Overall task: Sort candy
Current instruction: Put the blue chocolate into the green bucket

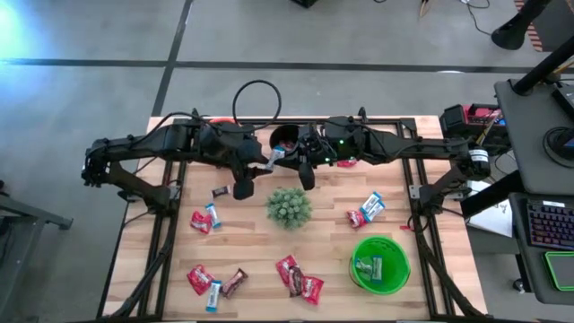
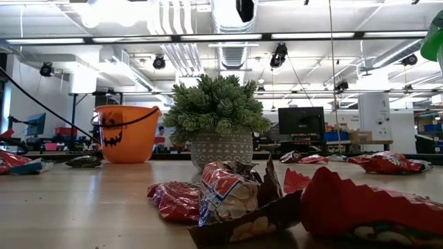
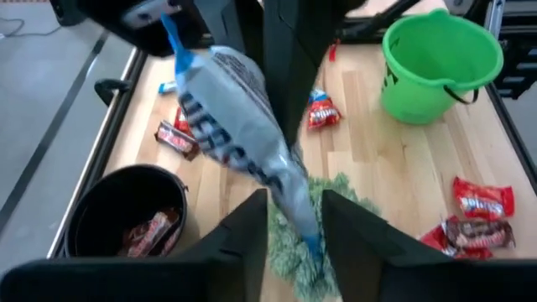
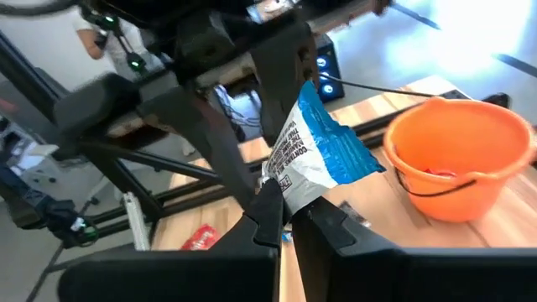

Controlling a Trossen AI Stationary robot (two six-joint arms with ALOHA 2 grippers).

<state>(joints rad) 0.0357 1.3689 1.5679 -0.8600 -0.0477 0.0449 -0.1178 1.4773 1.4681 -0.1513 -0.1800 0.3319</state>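
Meeting over the far middle of the bench [image 1: 251, 242], both claws share one light blue and white candy [image 1: 276, 156]. Right claw [image 4: 289, 220] is pinched shut on one end of the wrapper. Left claw [image 3: 294, 220] has its fingers apart, the other end hanging between them. Below sits a black bucket [image 1: 285, 139] holding candy. Nearer lie the plant [image 1: 289, 206], scattered sweets [image 1: 300, 280] and a green bucket [image 1: 379, 263].
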